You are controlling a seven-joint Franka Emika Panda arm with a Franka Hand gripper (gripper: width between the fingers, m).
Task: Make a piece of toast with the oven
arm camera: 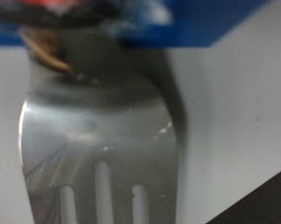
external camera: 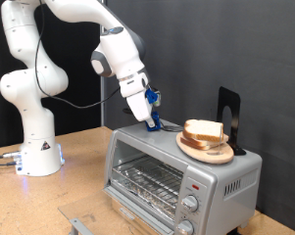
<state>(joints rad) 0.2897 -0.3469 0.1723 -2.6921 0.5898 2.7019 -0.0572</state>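
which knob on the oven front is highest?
On the oven, the top knob by the exterior view's right edge of the front; the other two knobs sit below it in a column.

Piece of toast (external camera: 203,130): pale, roughly square slice with a golden-brown crust, lying flat on a round wooden plate (external camera: 208,149) on top of the oven (external camera: 176,176), toward the exterior view's right end of the roof. Not inside the oven, not held. Oven: small silver-grey box standing on the table (external camera: 78,147), glass-fronted door folded down open, wire rack visible through the open front, round knobs stacked down the side at the exterior view's right. Roof of the oven seen close up in the wrist view as a pale flat surface (arm camera: 243,103); toast out of sight there.
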